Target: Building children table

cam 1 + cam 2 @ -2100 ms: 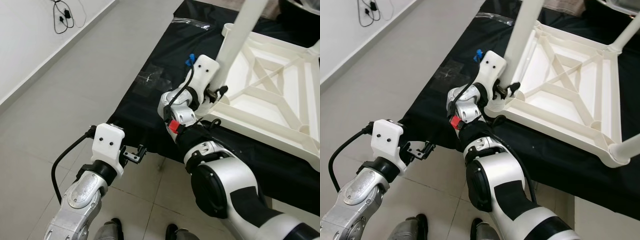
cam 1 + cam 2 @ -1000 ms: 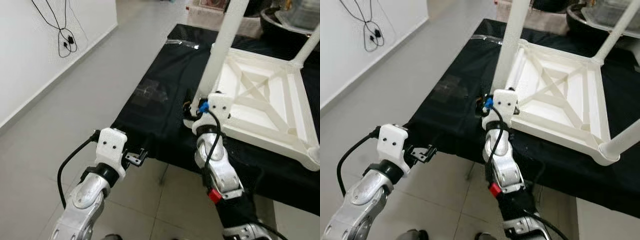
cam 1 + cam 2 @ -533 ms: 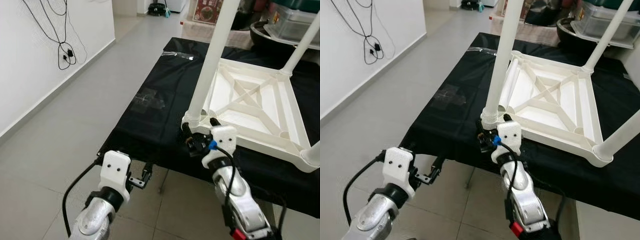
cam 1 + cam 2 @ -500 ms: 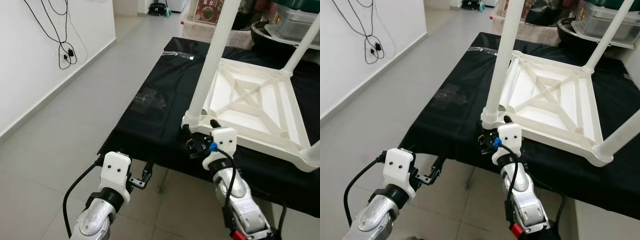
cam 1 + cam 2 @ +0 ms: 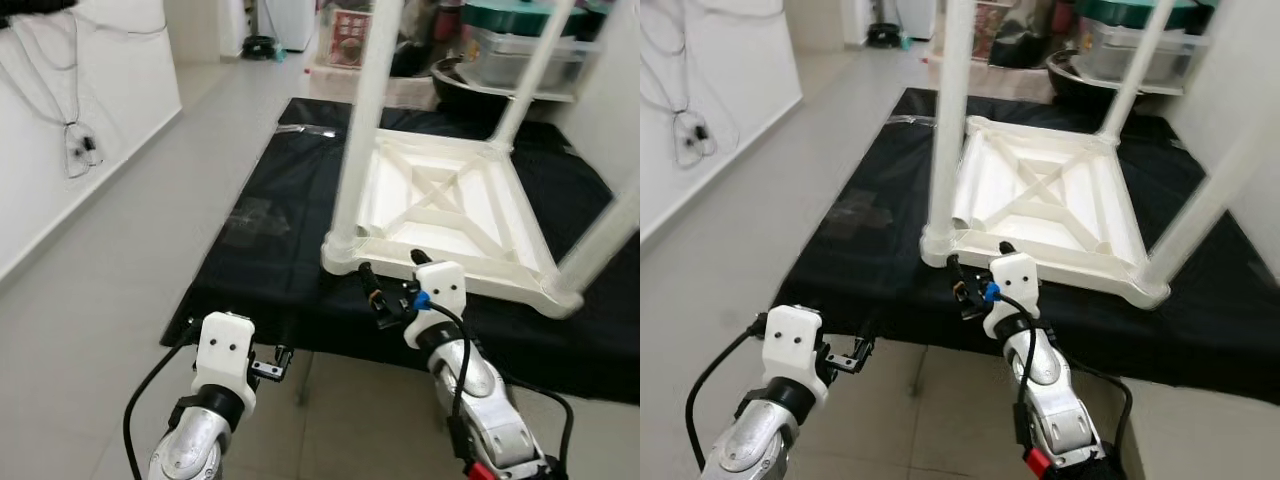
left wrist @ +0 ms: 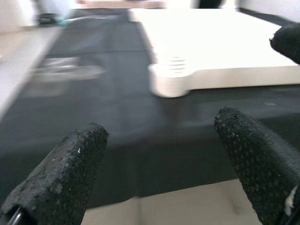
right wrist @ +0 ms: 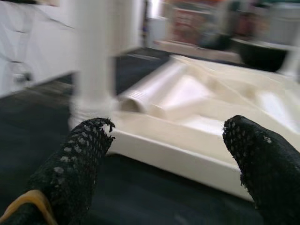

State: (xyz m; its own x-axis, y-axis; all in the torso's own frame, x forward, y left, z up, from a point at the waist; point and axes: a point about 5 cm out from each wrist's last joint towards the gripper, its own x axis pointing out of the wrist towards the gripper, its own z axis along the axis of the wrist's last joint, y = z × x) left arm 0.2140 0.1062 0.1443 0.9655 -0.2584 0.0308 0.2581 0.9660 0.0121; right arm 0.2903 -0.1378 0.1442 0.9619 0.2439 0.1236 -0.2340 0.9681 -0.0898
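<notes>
Left gripper (image 5: 272, 365): our fingers (image 6: 65, 173) are spread and empty, low before the near edge of the black-draped counter (image 5: 260, 240). Children's table (image 5: 440, 215): lies upside down on that counter, ahead of our fingers, legs pointing up; the near-left leg (image 5: 358, 120) rises just beyond our right fingers. Right gripper (image 5: 390, 290): fingers (image 7: 70, 168) released, holding nothing, just short of the table's near rim. Risk, as we judge it: a nudge against the rim could slide the table on the cloth, or a loose leg could tip. Containers: a dark basin (image 5: 465, 85) and lidded tub (image 5: 520, 35) beyond; contents unclear.
</notes>
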